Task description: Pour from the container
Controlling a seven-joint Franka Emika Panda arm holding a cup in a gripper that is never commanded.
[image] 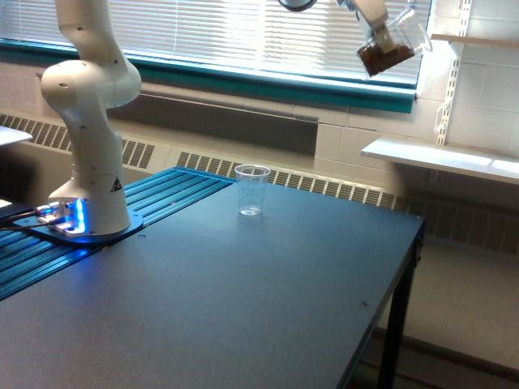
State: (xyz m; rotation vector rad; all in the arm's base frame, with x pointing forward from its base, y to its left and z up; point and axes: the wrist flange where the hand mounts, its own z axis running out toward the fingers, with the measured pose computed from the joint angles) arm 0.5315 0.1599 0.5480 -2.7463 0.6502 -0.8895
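Up near the top edge of the exterior view, toward its right, the gripper [375, 26] is only partly in frame, clamped on the container [391, 44], a small clear vessel. It hangs tilted in the air, in front of the window blinds [243, 32], with brown pieces [384, 57] gathered at its lower end. It is high above the counter [243, 300] and well apart from everything on it.

Down on the dark counter a clear plastic cup [252, 190] with faint printed marks stands upright near the far edge, lower than the container and off toward the exterior view's left of it. Nothing shows inside it from where I stand.

On the exterior view's left the arm's white base [87, 138] rises from a round foot, with a blue light [79, 215] glowing low beside it. Ribbed blue rails [138, 211] run along that side of the counter. A white shelf [442, 158] juts from the wall at the exterior view's right.
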